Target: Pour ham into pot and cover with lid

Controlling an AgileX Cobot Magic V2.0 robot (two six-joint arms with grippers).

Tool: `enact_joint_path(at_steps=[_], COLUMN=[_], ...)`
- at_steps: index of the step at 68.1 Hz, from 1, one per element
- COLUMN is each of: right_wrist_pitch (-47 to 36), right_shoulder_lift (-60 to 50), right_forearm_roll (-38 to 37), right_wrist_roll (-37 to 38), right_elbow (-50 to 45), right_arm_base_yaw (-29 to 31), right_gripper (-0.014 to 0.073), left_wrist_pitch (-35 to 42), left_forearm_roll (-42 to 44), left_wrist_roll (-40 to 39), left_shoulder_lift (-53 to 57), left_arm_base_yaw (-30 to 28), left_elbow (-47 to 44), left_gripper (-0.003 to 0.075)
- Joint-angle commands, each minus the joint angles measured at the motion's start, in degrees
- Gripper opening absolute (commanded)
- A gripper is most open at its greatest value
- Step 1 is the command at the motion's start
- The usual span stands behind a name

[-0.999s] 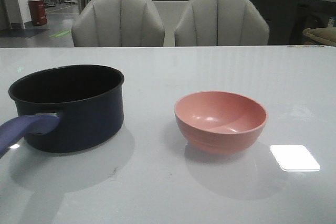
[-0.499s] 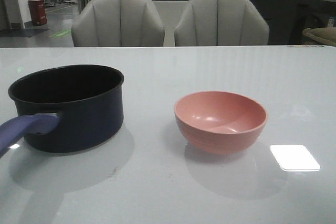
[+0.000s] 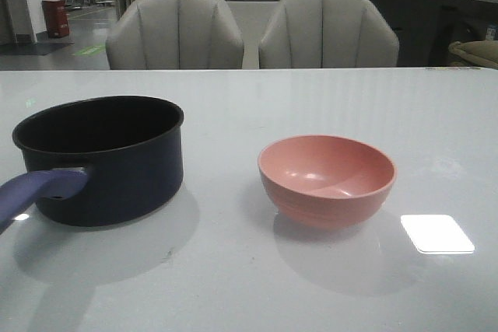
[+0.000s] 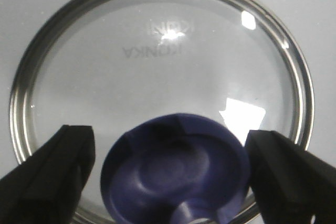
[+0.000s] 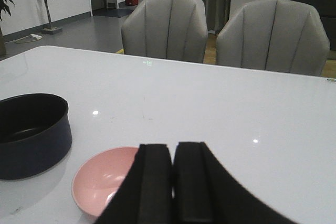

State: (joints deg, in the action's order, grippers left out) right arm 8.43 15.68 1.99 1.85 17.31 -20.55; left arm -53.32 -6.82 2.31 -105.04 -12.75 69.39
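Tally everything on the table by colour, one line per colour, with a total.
Dark navy with a purple-blue handle: 1, the pot
Salmon pink: 1, the bowl
Clear glass with a purple-blue knob: 1, the lid, seen only in the left wrist view
Total: 3
No ham shows in any view.

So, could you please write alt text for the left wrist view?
A round glass lid with a metal rim lies on a pale surface, its purple-blue knob between the open left gripper's two black fingers, which do not touch it.
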Motion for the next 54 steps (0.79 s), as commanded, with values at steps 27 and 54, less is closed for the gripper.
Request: enact_joint_path(at_steps=[27,54], right_wrist_pitch=[-4.2,-4.2], right_shoulder_lift=[0.3,0.3], right_forearm_roll=[-0.1,-0.1], right_wrist_roll=[-0.6,-0.6], right_elbow=[1.5,1.5], right_arm_base_yaw=[0.0,0.0], right_gripper=[0.0146,0.0146], left_wrist_pitch=[0.5,-1.1], left_forearm_roll=[-0.6,-3.6], left_wrist_roll=[0.0,2.0], left_shoulder_lift=[1.4,6.1], left_arm_base_yaw=[0.2,0.5], left_elbow=[2.9,8.2], left_gripper=[0.0388,0.0386])
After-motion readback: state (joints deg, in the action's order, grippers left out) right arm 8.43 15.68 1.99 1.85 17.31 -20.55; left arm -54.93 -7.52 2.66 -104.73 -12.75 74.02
